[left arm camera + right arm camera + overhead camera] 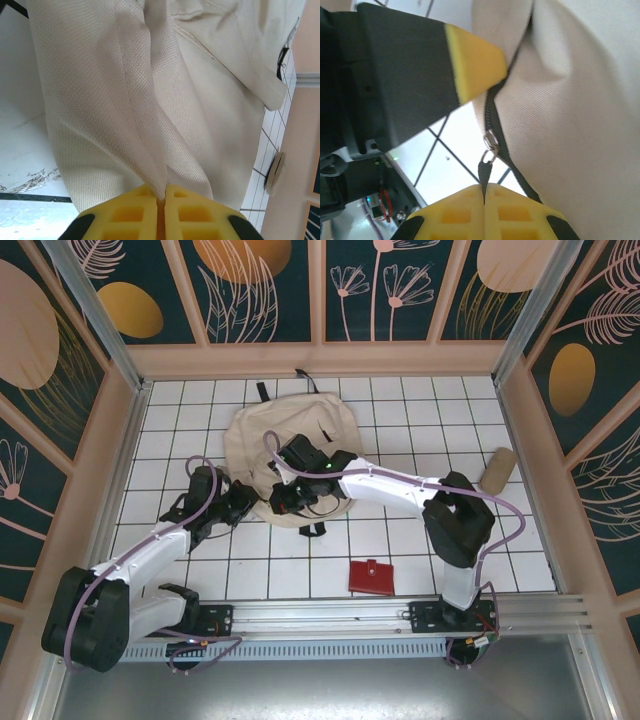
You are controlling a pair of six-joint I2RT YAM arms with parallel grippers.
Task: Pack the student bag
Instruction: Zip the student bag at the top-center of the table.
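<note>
The beige student bag (295,440) lies flat on the white tiled table, its black straps at the far and near sides. My left gripper (243,502) is at the bag's near-left edge, and its yellow fingers (125,215) are shut on a pinched fold of the bag's cream fabric (150,125). My right gripper (290,495) is at the bag's near edge, shut on the black zipper pull (484,172), which hangs from a metal slider (491,141) on the black zipper. The left gripper's yellow-tipped finger (472,62) shows close by in the right wrist view.
A small red wallet (372,576) lies on the tiles near the front, right of centre. A tan cylindrical pouch (497,469) rests at the right side by the wooden wall. The aluminium rail (330,616) with both arm bases runs along the near edge.
</note>
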